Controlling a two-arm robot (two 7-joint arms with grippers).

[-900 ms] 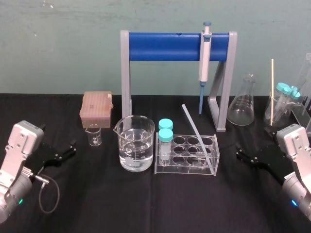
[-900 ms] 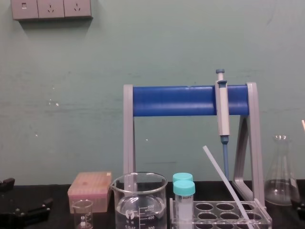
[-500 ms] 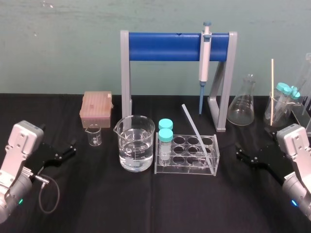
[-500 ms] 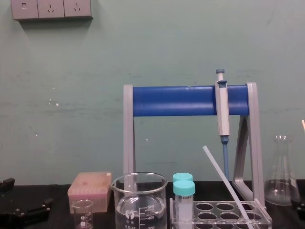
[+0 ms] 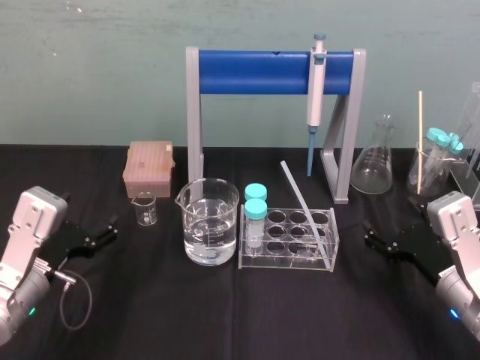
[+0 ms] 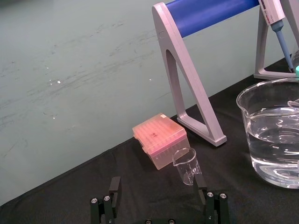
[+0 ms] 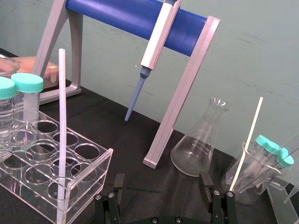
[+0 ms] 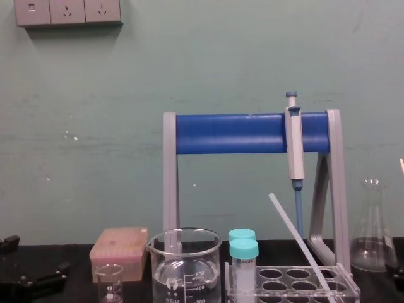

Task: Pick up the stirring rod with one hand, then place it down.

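Observation:
The stirring rod [image 5: 302, 201] is a thin translucent whitish rod leaning in a front cell of the clear tube rack [image 5: 289, 257] at the table's middle, its top tilted toward the blue stand. It also appears in the right wrist view [image 7: 61, 116] and the chest view [image 8: 297, 240]. My right gripper [image 5: 369, 234] rests low on the black table to the right of the rack, open and holding nothing [image 7: 162, 182]. The left gripper [image 5: 111, 229] sits at the far left, open too [image 6: 157, 186], with the small beaker just ahead of it.
A large beaker of water [image 5: 208, 229] stands left of the rack, beside two teal-capped tubes [image 5: 256, 202]. A small beaker [image 5: 145, 208] and a pink tip box [image 5: 148, 163] lie farther left. Behind, a pipette [image 5: 315, 82] hangs on the blue stand [image 5: 255, 71]. A flask [image 5: 377, 161] stands back right.

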